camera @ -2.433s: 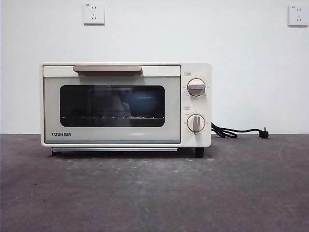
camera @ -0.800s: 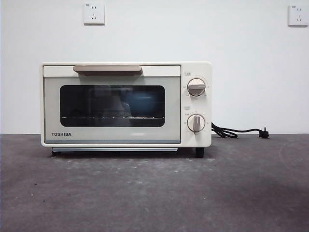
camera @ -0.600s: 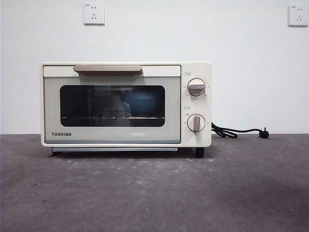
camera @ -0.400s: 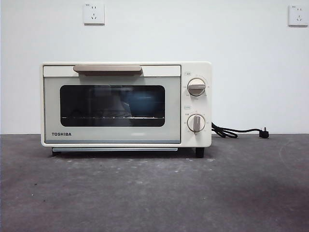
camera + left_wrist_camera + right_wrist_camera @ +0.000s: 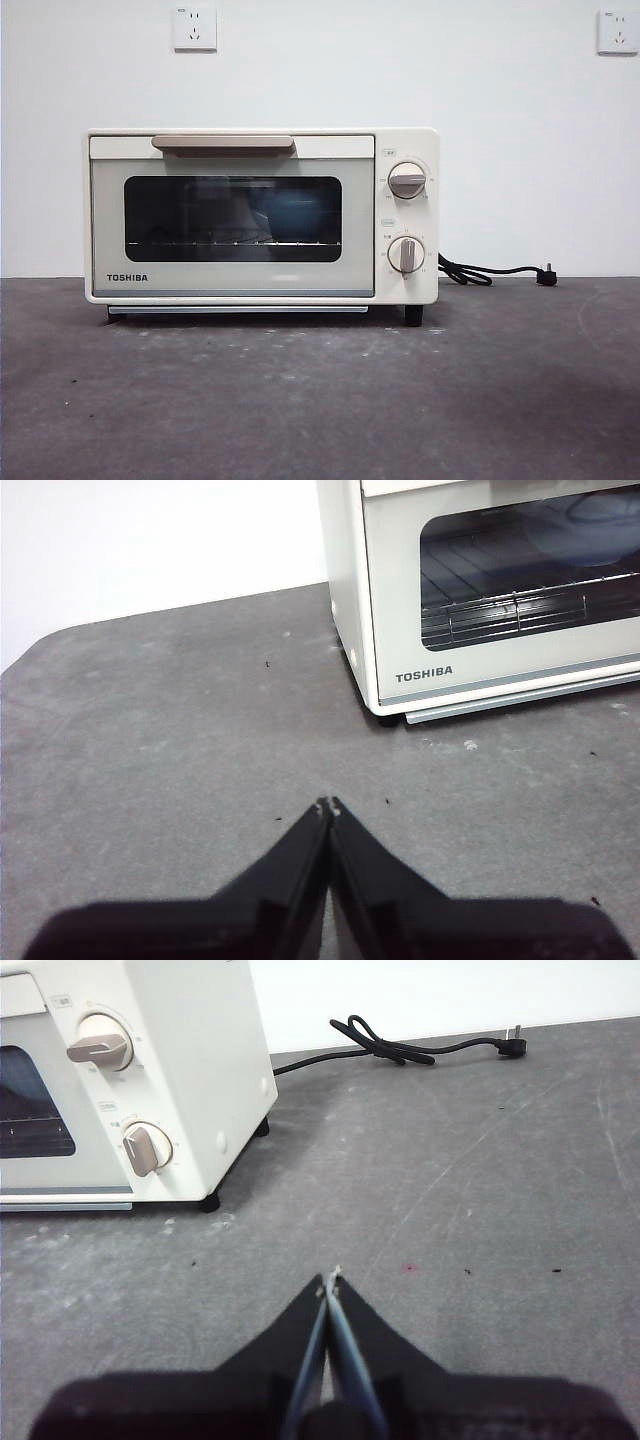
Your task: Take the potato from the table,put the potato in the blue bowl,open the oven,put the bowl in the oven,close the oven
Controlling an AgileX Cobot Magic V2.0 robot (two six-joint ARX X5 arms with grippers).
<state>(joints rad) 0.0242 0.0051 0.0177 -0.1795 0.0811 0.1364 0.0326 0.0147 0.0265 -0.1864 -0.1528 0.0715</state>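
The cream-white oven point(image 5: 260, 215) stands on the dark grey table point(image 5: 320, 400) with its door closed and its beige handle point(image 5: 222, 144) up. Behind the dark glass a blue rounded shape, the blue bowl point(image 5: 298, 210), rests on the rack; the left wrist view also shows the bowl point(image 5: 585, 530) through the window. The potato is out of view. My left gripper point(image 5: 327, 805) is shut and empty over the table, off the oven's point(image 5: 480, 590) TOSHIBA corner. My right gripper point(image 5: 329, 1282) is shut and empty on the knob side of the oven point(image 5: 130, 1080). Neither arm shows in the front view.
A black cord point(image 5: 490, 272) with its plug lies on the table to the right of the oven, also seen as the cord point(image 5: 400, 1048) in the right wrist view. Two wall sockets point(image 5: 194, 28) point(image 5: 617, 30) sit on the white wall behind.
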